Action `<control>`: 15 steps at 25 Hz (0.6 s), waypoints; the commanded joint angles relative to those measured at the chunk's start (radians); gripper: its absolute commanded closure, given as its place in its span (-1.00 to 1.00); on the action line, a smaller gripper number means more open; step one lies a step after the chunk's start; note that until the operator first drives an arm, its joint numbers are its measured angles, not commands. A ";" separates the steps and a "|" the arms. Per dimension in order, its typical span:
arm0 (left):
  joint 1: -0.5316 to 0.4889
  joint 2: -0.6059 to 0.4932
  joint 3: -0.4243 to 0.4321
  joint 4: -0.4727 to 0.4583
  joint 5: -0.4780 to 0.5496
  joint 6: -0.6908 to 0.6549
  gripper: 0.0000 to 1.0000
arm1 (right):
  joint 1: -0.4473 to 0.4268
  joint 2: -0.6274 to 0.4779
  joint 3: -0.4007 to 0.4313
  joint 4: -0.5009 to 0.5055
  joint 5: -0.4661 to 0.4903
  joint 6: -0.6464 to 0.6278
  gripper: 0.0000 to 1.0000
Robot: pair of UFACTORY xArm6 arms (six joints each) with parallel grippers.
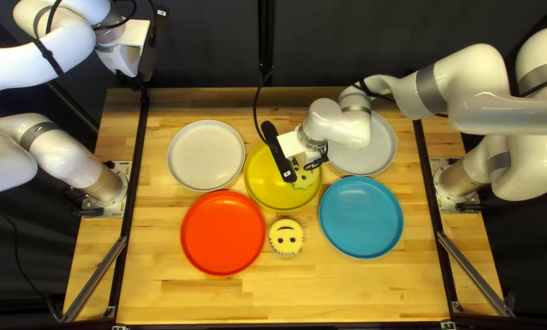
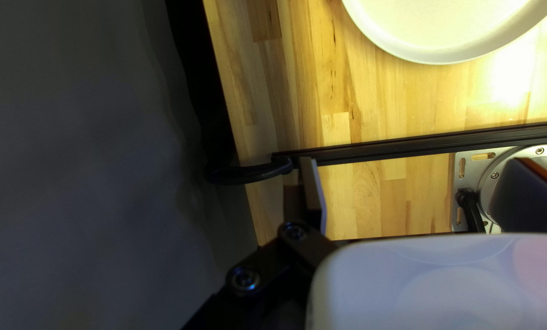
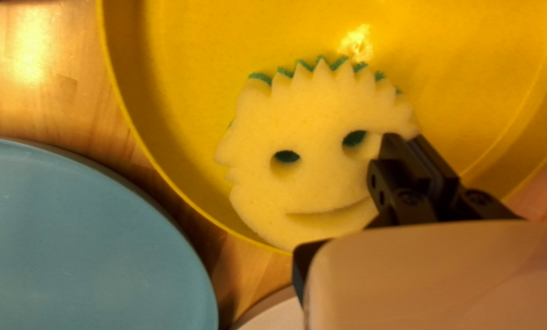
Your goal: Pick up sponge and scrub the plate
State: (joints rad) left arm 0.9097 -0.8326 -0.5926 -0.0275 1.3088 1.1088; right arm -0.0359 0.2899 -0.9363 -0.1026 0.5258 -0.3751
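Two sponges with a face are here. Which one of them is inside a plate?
The sponge inside the yellow plate; the other sponge lies on the table, between the red plate and blue plate.

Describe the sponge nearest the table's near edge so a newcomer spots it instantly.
The wooden table holds a red plate and a blue plate. Between them lies a round yellow smiley sponge on bare wood, whereas the other sponge sits in the yellow plate.
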 commanded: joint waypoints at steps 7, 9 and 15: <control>0.000 0.000 0.000 0.000 0.000 0.000 -1.00 | -0.128 0.054 -0.101 0.029 0.069 -0.129 1.00; 0.000 0.000 0.000 0.000 0.000 0.000 -1.00 | -0.165 0.083 -0.145 0.048 0.092 -0.171 1.00; 0.000 0.000 0.000 0.000 0.000 0.000 -1.00 | -0.205 0.152 -0.259 0.089 0.155 -0.228 1.00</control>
State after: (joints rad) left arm 0.9097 -0.8326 -0.5926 -0.0275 1.3088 1.1088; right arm -0.2355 0.4183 -1.1604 -0.0265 0.6603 -0.5891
